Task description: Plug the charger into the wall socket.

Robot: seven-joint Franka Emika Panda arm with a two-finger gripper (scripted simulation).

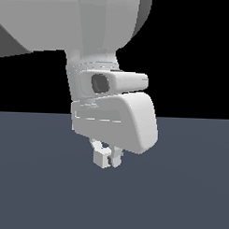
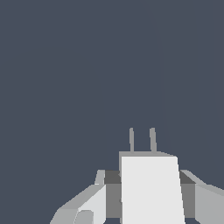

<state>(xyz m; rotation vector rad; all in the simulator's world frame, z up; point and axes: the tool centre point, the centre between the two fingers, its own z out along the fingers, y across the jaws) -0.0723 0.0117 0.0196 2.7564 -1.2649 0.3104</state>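
While our claw [image 2: 148, 192] pinches the charger [image 2: 151, 188], plugging remains.
We see two prongs pointing ahead, no socket in view.

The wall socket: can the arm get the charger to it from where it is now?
Can't tell. The tool holds the charger, its prongs pointing out over bare floor. No socket shows in either view, so nothing shows whether the way is free.

Close exterior; wrist view behind charger [image 2: 151, 188].
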